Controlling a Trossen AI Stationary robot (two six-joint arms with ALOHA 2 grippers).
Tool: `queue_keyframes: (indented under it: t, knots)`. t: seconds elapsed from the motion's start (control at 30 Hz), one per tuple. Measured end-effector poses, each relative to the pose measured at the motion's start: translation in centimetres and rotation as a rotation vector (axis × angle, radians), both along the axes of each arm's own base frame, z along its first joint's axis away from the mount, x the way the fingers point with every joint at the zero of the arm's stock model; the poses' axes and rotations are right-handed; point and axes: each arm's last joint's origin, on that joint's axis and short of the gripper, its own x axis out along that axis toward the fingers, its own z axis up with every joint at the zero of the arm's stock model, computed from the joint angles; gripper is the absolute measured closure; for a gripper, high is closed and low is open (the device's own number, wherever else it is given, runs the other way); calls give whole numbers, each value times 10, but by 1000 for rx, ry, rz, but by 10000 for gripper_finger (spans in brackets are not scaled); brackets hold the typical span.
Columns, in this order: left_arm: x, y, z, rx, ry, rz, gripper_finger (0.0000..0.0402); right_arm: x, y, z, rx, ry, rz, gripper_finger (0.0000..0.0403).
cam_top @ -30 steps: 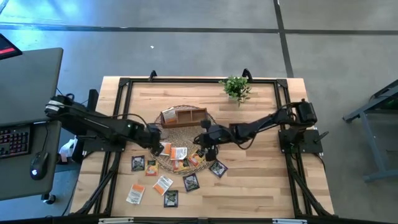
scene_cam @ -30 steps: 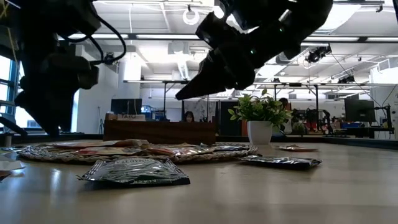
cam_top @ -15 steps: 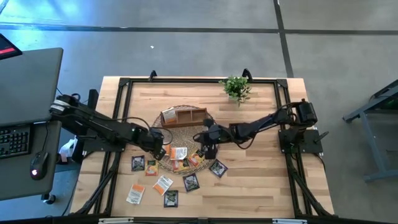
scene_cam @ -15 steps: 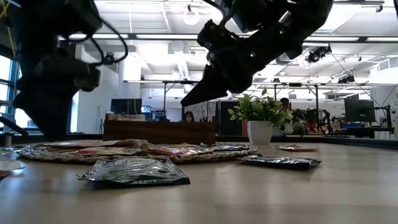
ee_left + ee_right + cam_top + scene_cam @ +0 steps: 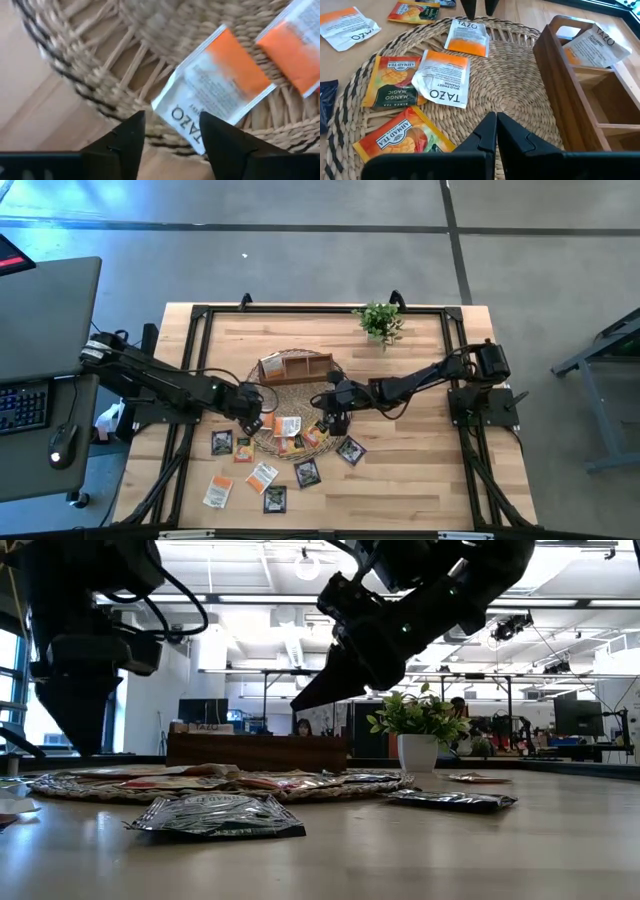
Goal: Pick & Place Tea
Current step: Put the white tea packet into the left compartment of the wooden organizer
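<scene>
Your left gripper [image 5: 170, 131] has its fingers [image 5: 125, 137] spread, one to each side of the near corner of a white-and-orange tea packet [image 5: 217, 87], and nothing is between them yet; that packet lies flat on the round woven mat [image 5: 295, 420], close to the mat's rim on the left arm's side, with a second orange packet [image 5: 295, 50] just beside it further in; so you are in the approach of a pick, by my reading, not yet in the grasp. Your right gripper [image 5: 492, 131] hangs above the mat's middle with its fingers pressed together on nothing; three more packets lie on the mat in front of it, and the wooden divided tray [image 5: 575, 95] sits on the mat's far side with one packet [image 5: 595, 42] already in a compartment. Off the mat, toward the table's front edge, several dark and orange packets [image 5: 262, 477] lie loose. Next you need to come down until both fingers straddle the packet's edge and close; a flat foil packet gives little to pinch, so it may slide on the weave.
</scene>
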Motion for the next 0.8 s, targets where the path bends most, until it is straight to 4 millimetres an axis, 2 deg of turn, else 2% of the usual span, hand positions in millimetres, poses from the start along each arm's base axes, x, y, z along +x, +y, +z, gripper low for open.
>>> queue_keyframes:
  t: [0.2, 0.43, 0.57, 0.8]
  knots:
    - [3, 0, -7, 40, 30, -10, 157, 0, -1, 1, -18, -5, 10, 392]
    - [9, -1, -21, 90, 89, -1, 158, 1, -5, 1, -2, -6, 17, 392]
    - [12, -2, -26, 79, 109, -3, 182, 1, -5, 1, -2, -6, 17, 391]
    - [15, -3, -29, 66, 101, -16, 268, 0, -5, 0, -14, 7, -6, 391]
